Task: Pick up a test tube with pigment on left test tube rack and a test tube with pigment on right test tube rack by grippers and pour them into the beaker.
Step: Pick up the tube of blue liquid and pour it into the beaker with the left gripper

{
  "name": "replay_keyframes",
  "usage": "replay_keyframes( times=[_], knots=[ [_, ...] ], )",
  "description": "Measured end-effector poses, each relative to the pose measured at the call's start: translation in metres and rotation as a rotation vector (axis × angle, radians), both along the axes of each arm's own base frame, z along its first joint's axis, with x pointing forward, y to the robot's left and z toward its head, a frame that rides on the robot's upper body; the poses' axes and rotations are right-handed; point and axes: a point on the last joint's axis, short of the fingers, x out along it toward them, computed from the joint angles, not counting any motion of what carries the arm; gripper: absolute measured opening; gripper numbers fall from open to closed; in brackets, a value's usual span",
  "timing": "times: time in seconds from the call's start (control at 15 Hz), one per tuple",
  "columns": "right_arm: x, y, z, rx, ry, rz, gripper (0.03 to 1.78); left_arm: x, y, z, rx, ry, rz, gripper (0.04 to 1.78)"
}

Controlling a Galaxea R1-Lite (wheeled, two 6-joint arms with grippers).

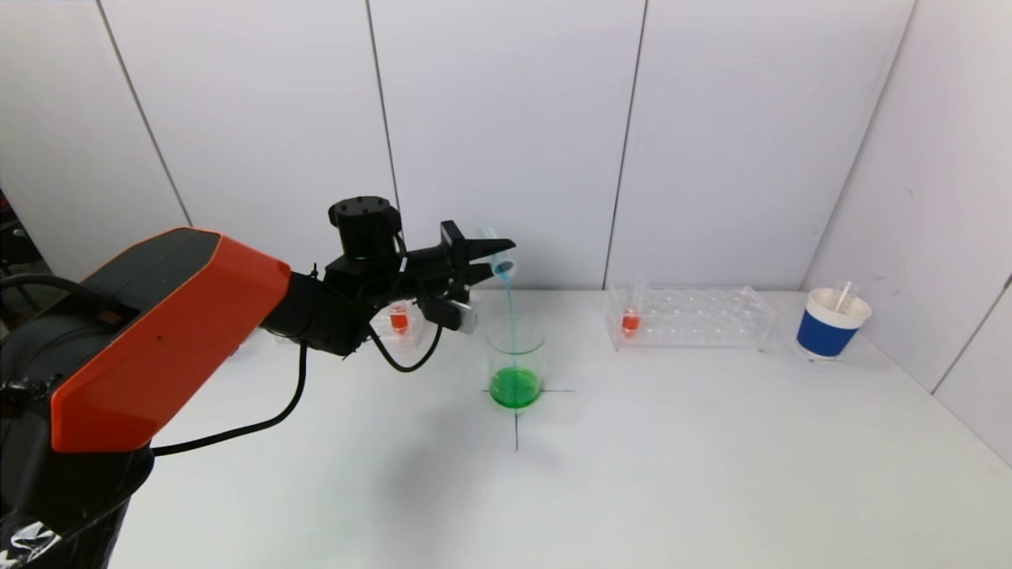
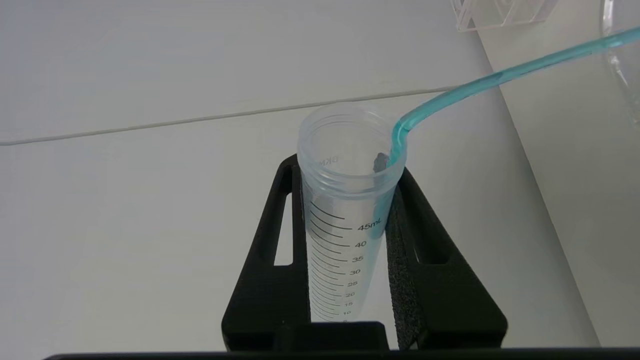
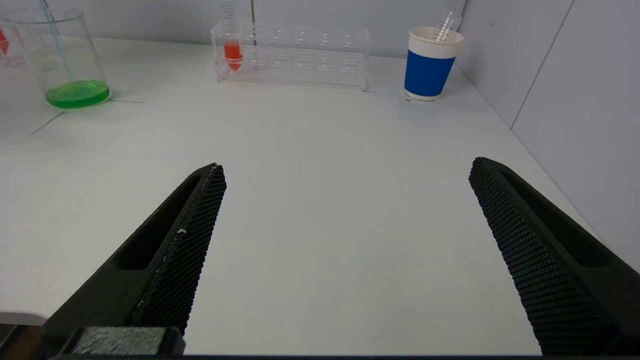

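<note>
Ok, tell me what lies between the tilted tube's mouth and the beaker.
Only a thin stream of blue liquid, falling from the test tube held by the left gripper into the beaker of green liquid. The head view shows it.

Clear plastic test tube (image 2: 345, 210), glossy glass beaker (image 1: 515, 359), matt white table (image 1: 672, 442), rough foam-padded jaws.

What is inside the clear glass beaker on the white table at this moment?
The clear glass beaker holds bright green liquid at its bottom. A thin blue stream falls into it from the tilted plastic test tube held by the left gripper. Nothing else shows inside.
</note>
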Motion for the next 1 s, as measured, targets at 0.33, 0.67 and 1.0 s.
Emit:
replay_keyframes(
  times=[0.33,0.67,1.0],
  knots=[
    [0.0,0.0,0.0,0.0,0.0,0.0,1.77,-0.0018,-0.0011,0.0037,0.012,-0.041,-0.002,0.45],
    [0.0,0.0,0.0,0.0,0.0,0.0,1.77,-0.004,-0.0038,0.0084,0.024,-0.091,-0.007,0.45],
    [0.0,0.0,0.0,0.0,0.0,0.0,1.77,-0.0051,-0.0044,0.0102,0.044,-0.145,-0.008,0.45]
  ],
)
